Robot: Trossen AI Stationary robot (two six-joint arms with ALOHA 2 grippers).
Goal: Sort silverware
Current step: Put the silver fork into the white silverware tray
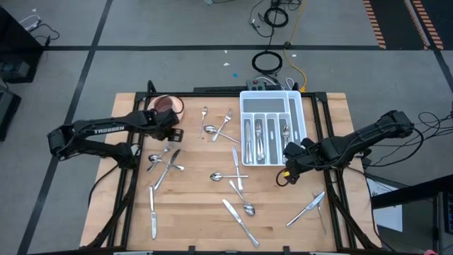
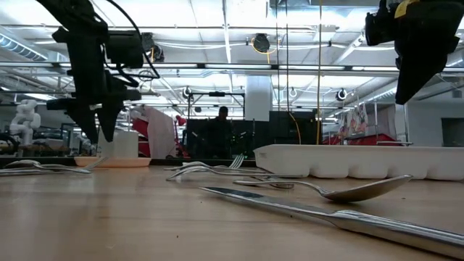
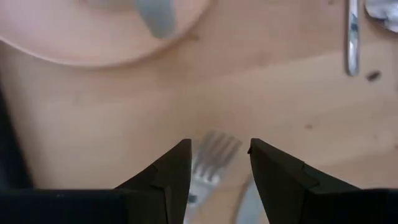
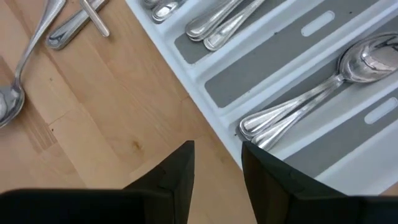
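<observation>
Overhead, my left gripper (image 1: pixel 172 132) hangs near the pink bowl (image 1: pixel 167 105) at the far left of the tabletop (image 1: pixel 198 212), above a small cluster of loose pieces. My right gripper (image 1: pixel 289 170) sits at the near right corner of the white tray (image 1: pixel 272 128). Several pieces of silverware (image 1: pixel 259 139) already lie in the tray's compartments, but more than a dozen forks, spoons and knives are scattered across the wood, so I judge the sorting well under halfway.

From table height, a knife (image 2: pixel 326 212) and a spoon (image 2: pixel 348 191) lie in the foreground, the tray behind them, and both my arms hang clear above the surface with nothing in them.

Through my left wrist, my jaws stand partly apart and empty, with a fork (image 3: pixel 210 163) directly below the gap, its tines pointing toward the bowl's rim. I take this as the lining-up for a pick, not yet a grasp.

Through my right wrist, my jaws are also partly apart and hold nothing. They hover over the tray's edge, where two spoons (image 4: pixel 323 93) lie together in one slot and other handles lie in slots farther along.
</observation>
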